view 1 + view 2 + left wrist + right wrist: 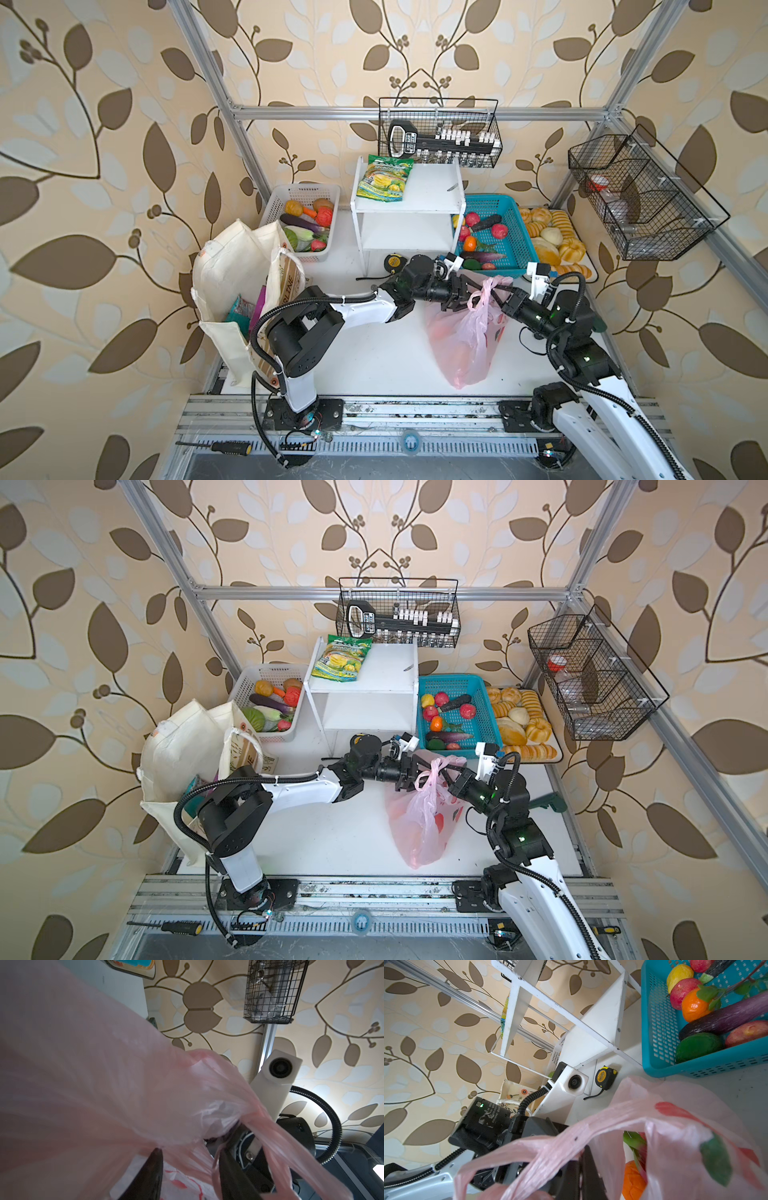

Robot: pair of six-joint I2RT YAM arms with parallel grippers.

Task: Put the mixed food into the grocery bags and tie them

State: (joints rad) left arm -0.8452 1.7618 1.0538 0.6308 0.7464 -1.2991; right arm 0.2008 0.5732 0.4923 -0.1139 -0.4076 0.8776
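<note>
Tying seems underway: fruit-filled pink plastic bag [465,345], right claw [584,1159] pinching its handle [571,1132], left claw [190,1152] spread; packed canvas tote [232,266] stands untied.

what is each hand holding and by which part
Right hand is shut on a loop handle of the pink plastic bag. Left hand stands open at the bag's neck, gripping nothing.

White shelf [409,216]: green-and-yellow snack packet [386,178] lies flat on its top. In both top views, white basket [307,192] of vegetables sits just beside its left, blue basket [514,226] just right, bread rolls [552,241] beyond that. Tape measure [392,262] by its front leg. Wire basket [440,133] hangs behind it.
</note>
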